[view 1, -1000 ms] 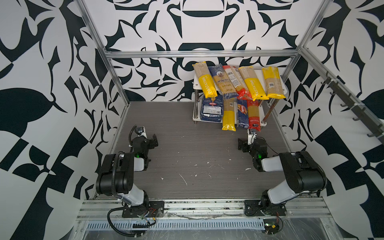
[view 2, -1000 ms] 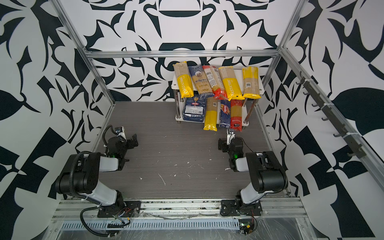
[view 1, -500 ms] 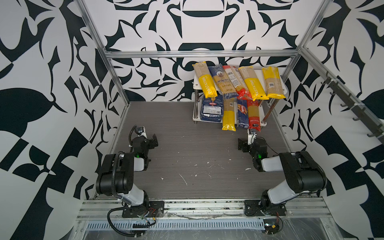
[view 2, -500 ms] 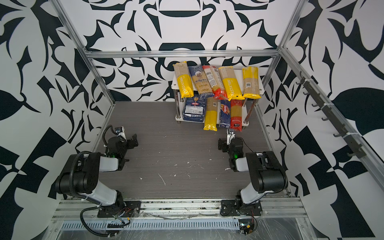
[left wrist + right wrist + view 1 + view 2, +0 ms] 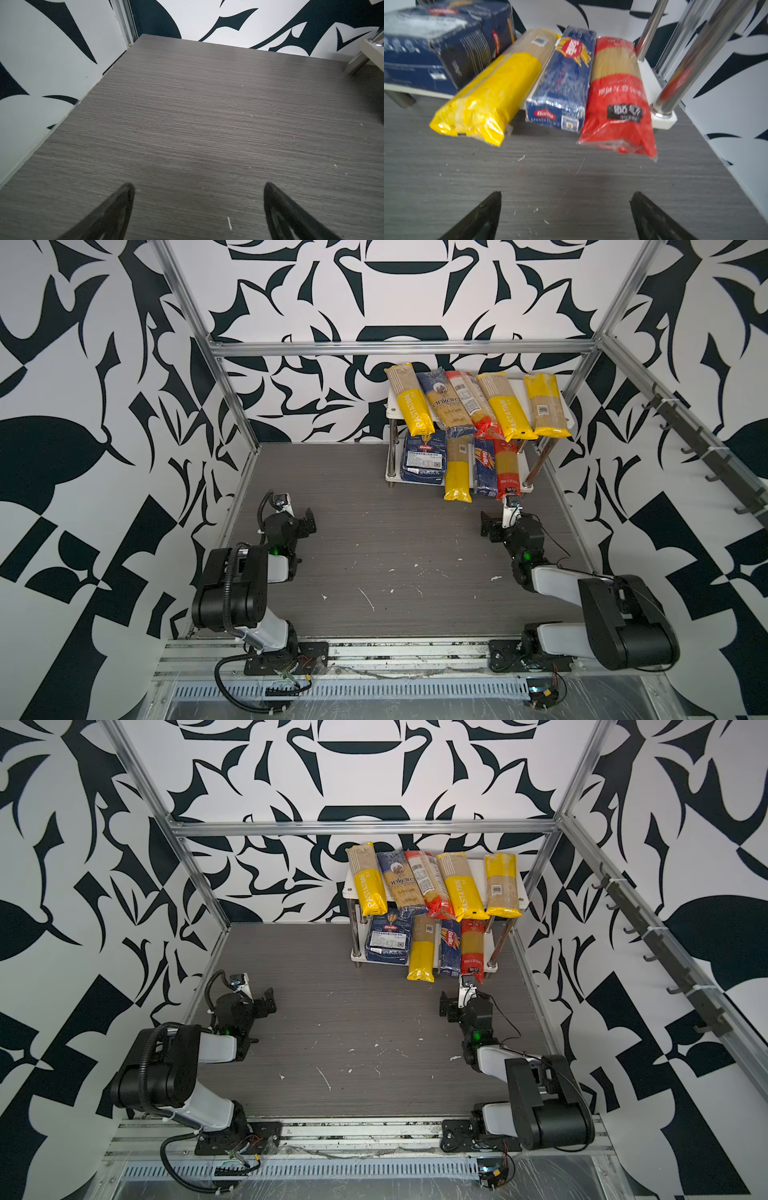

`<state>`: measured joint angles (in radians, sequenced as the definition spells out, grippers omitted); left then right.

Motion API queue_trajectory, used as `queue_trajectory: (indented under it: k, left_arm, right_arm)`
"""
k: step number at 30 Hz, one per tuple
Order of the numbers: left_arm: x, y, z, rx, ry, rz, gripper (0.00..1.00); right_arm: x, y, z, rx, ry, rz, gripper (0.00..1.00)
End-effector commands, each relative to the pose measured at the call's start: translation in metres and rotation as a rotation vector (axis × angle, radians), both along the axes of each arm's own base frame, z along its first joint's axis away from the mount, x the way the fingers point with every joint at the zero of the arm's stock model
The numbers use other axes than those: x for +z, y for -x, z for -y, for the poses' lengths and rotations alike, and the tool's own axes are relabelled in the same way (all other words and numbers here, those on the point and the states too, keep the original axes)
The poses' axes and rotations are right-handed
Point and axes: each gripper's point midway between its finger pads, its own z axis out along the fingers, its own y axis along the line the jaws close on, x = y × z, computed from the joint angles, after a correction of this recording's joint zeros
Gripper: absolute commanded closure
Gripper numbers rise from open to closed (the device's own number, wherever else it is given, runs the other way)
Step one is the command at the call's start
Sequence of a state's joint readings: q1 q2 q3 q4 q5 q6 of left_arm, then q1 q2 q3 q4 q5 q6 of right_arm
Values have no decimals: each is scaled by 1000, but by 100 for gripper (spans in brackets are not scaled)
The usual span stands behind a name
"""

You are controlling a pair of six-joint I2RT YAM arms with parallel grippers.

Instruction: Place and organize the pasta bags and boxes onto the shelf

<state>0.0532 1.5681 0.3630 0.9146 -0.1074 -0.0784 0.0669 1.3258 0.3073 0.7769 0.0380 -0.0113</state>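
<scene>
Seemingly done: boxes point(image 5: 424, 460) and bags point(image 5: 503, 406) all sit on the shelf point(image 5: 664, 121), far right. Our left gripper point(image 5: 197, 187) and right gripper point(image 5: 564, 195) gape wide, empty. Next we'd nudge the overhanging yellow bag point(image 5: 492, 93) in.

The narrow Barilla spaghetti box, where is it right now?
In both top views the box lies on the shelf's lower board, toward the back right, between a yellow-ended bag and a red-ended bag.

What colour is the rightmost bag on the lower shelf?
The bag is red-ended, clear over tan pasta; clearest in the right wrist view.
</scene>
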Motion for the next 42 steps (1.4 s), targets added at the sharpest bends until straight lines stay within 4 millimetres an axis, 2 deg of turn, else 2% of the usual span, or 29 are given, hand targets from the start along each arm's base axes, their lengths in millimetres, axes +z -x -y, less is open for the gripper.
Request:
queue_trajectory:
  k: [1, 6, 10, 42]
  left_arm:
    - [9, -4, -1, -4, -1, 26, 1]
    - [9, -4, -1, -3, 0, 26, 1]
    - [8, -4, -1, -4, 0, 25, 1]
    - [9, -5, -1, -4, 0, 27, 1]
  right_arm:
    - [1, -7, 1, -10, 2, -3, 0]
    - [-25, -14, 1, -8, 10, -25, 0]
    - [-32, -18, -2, 11, 12, -49, 0]
    - [-32, -20, 3, -22, 9, -43, 0]
